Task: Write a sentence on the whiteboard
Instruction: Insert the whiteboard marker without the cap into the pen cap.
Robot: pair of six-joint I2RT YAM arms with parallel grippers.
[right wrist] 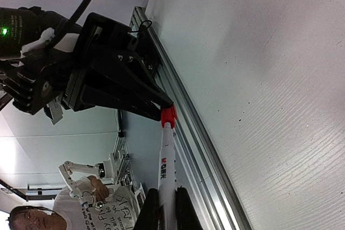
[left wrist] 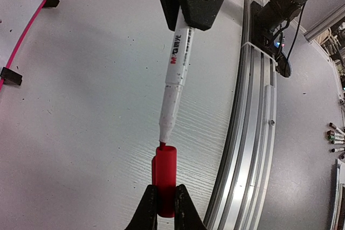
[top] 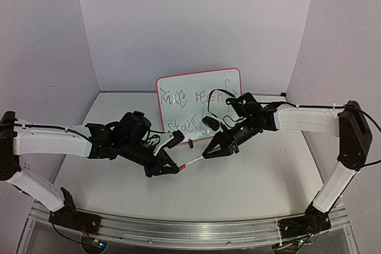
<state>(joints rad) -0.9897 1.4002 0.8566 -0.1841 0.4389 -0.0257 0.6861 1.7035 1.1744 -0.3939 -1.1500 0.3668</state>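
Arms angled inward: left fingers pinch cap, right fingers hold marker.

Left pincer clamped, right pincer clamped, tips facing

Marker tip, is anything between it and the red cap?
Nothing visible. The marker, held by the right gripper, has its tip right at the open mouth of the cap, which the left gripper pinches.
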